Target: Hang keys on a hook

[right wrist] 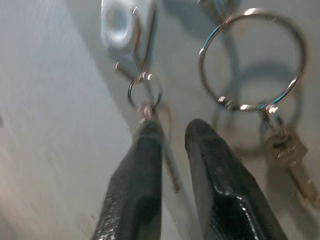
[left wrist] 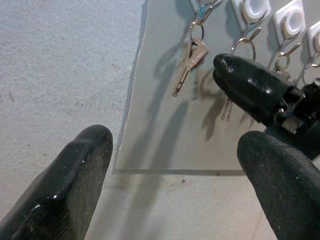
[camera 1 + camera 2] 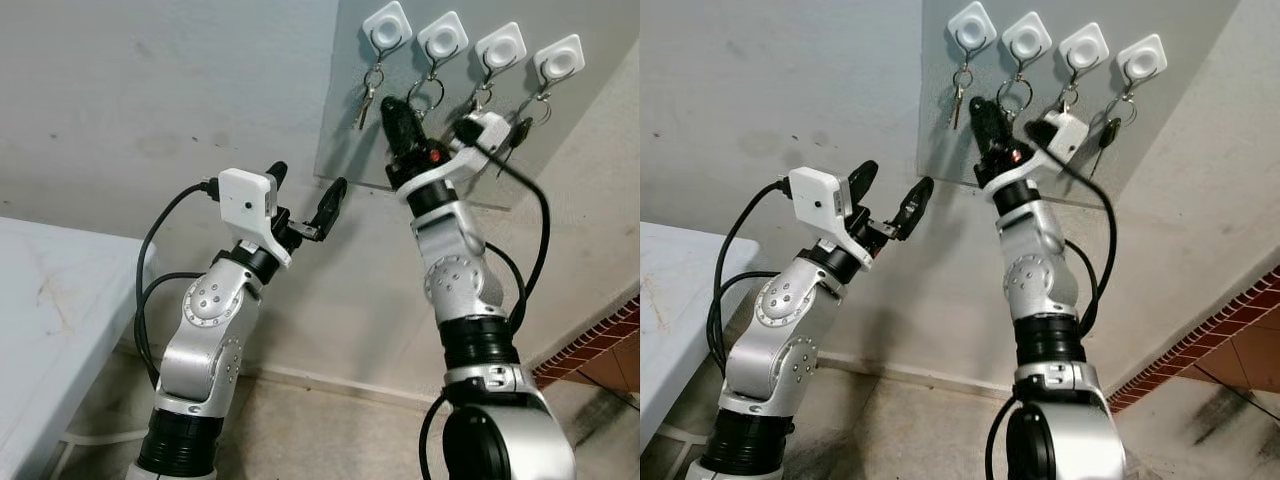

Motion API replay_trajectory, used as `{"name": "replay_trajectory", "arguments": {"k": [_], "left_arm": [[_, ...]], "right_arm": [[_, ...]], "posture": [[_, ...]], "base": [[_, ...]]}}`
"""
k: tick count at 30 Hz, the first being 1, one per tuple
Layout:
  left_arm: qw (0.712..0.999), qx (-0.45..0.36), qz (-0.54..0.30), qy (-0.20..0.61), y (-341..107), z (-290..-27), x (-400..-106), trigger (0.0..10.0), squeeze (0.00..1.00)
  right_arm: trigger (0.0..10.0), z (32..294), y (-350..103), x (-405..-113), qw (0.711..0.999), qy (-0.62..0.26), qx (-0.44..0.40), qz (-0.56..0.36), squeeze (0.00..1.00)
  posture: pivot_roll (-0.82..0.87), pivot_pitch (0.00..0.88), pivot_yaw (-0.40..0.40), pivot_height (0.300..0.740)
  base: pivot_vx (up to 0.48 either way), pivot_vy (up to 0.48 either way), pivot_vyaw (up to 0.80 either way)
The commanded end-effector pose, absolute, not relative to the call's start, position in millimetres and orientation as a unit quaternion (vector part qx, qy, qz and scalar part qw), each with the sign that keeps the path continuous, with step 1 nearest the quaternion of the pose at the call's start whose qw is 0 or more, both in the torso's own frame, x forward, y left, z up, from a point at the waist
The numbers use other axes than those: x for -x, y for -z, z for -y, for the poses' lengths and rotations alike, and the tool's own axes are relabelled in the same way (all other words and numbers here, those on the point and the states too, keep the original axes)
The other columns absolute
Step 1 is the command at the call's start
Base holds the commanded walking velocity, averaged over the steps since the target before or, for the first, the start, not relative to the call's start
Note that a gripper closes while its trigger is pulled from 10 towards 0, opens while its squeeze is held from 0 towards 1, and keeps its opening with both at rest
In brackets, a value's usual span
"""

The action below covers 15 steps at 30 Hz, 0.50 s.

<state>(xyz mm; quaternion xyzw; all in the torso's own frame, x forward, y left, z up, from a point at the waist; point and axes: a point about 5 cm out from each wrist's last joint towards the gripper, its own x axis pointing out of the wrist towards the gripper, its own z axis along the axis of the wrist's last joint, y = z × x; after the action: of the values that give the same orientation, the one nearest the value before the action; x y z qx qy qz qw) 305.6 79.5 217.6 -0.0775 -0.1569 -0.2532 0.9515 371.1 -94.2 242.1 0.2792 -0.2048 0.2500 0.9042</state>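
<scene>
We are looking up at a grey backing plate (image 3: 350,150) in the upper right of the frame, carrying four white hooks, and every hook already has keys hanging from it. The leftmost hook (image 3: 387,24) is holding a silver key set (image 3: 366,100), and the second hook (image 3: 442,37) is carrying a large key ring (image 3: 425,95).

The right end effector (image 3: 398,120) is reaching up between those two sets, its black fingers nearly closed with only a slim gap showing (in the right wrist view we cannot make out anything pinched between them). The left end effector (image 3: 305,195) is hovering lower left of the plate, fingers spread wide and empty.

We are judging the hanging as done, or nearly so; what is left is drawing the right arm away cleanly.
</scene>
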Motion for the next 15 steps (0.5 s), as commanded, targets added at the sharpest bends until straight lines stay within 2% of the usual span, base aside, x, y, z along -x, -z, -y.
{"name": "replay_trajectory", "arguments": {"k": [1, 8, 15], "left_arm": [[0.952, 0.076, 0.154, 0.252, -216.9, -78.6, -304.8, 10.0, 0.0], [0.961, 0.073, 0.13, 0.231, -198.9, -83.9, -307.6, 10.0, 0.0], [0.977, 0.076, 0.066, 0.19, -157.5, -94.8, -311.6, 10.0, 0.0]], "right_arm": [[10.0, 94.7, -244.6, -366.6, 0.906, -0.253, -0.255, 0.225, 1.0], [10.0, 102.7, -219.6, -361.0, 0.921, -0.235, -0.231, 0.206, 1.0], [10.0, 122.6, -171.3, -351.9, 0.947, -0.185, -0.217, 0.149, 1.0]], "posture": [[0.01, 0.113, -0.077, 0.74], [0.01, 0.11, -0.077, 0.74], [0.01, 0.103, -0.07, 0.74]], "base": [[0.0, 0.0, 0.0], [0.0, 0.0, 0.0], [0.0, 0.0, 0.0]]}}
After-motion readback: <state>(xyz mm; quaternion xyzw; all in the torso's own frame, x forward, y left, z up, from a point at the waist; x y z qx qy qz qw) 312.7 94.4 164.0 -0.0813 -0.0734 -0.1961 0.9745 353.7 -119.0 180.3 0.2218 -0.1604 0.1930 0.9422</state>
